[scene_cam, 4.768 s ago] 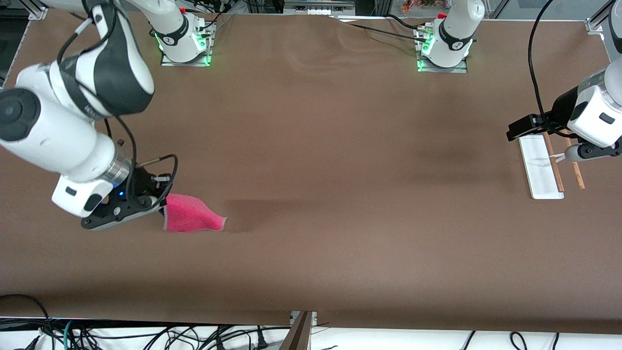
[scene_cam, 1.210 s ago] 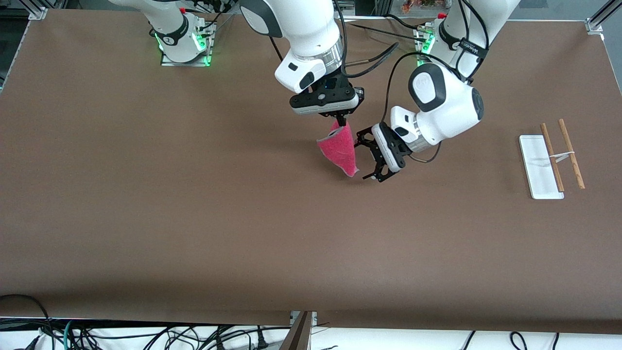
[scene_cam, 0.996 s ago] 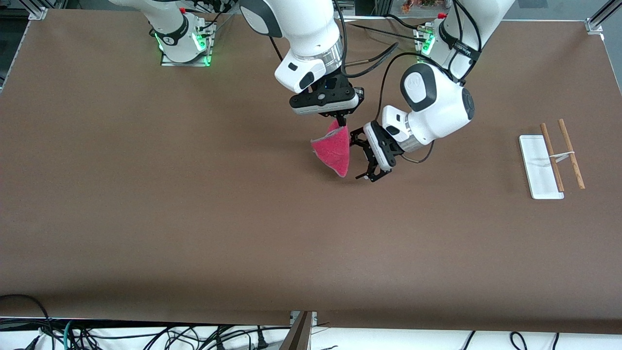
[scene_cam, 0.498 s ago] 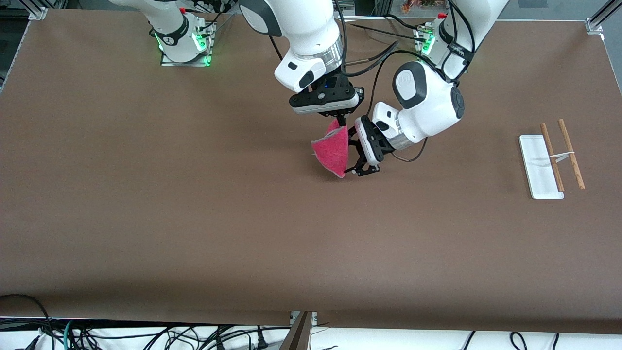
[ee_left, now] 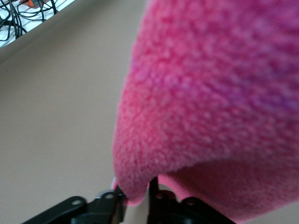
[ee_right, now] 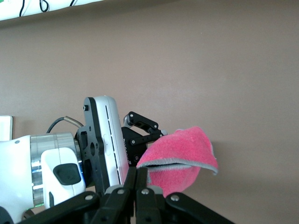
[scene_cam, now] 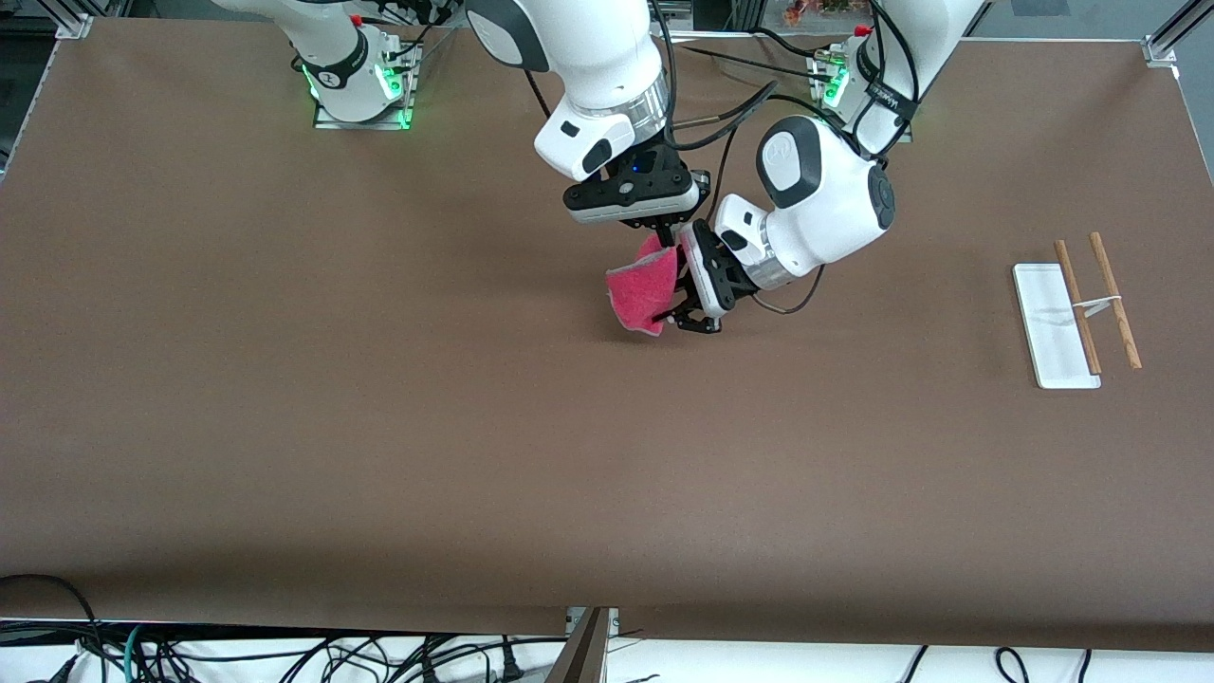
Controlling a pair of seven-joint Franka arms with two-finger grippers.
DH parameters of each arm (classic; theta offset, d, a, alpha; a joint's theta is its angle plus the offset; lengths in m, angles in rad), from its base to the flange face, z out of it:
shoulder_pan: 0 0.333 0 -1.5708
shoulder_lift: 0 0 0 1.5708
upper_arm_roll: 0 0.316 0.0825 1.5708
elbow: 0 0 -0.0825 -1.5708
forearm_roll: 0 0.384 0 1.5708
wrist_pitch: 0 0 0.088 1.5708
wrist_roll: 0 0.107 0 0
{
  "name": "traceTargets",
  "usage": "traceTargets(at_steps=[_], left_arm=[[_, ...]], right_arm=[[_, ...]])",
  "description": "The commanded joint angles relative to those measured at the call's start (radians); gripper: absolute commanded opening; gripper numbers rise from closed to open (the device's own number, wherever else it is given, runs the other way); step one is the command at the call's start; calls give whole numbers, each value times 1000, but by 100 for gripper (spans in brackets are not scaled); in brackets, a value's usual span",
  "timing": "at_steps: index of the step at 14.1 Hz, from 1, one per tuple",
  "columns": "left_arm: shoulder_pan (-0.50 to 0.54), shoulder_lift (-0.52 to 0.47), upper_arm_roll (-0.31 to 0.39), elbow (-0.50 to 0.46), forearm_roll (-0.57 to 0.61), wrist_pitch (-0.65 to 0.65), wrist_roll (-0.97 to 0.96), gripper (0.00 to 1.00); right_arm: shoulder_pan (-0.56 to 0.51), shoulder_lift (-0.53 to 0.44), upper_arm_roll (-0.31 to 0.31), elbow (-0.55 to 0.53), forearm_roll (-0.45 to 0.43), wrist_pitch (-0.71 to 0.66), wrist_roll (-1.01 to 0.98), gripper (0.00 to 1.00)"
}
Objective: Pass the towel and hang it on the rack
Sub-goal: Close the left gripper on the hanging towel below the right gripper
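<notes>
Over mid-tabletop [scene_cam: 379, 427]: handing off towel [scene_cam: 643, 294], right claw [scene_cam: 670, 242] clamping it, left claw [scene_cam: 685, 321] seemingly closing on it; rack [scene_cam: 1076, 313] hanging not begun.

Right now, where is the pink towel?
The towel hangs in the air over the middle of the table, pinched between the right gripper above it and the left gripper beside it.

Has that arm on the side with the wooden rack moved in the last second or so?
Yes. The left gripper has moved away from the rack and in onto the towel.
</notes>
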Motion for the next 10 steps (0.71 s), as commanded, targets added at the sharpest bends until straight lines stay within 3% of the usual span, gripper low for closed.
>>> traceTargets(at_steps=[1,6,7,8,9,10], left_arm=[[-7,16,4,23,22,9,16,0],[2,12,15,23,22,6,7,0],[4,10,15,23,22,6,7,0],[5,7,15,23,22,5,9,0],[7,6,15,23,22,5,9,0],[9,4,16,23,22,5,10,0]], right_arm=[[7,-6,-8,13,2,-6,1,0],[5,-7,-8,13,2,-8,-3,0],[4,-12,-6,13,2,-8,-3,7],[1,-12,-4,13,2,-11,-3,34],[1,-12,-4,13,-1,-9,-2,99],[1,-12,-6,13,-1,-9,-2,100]])
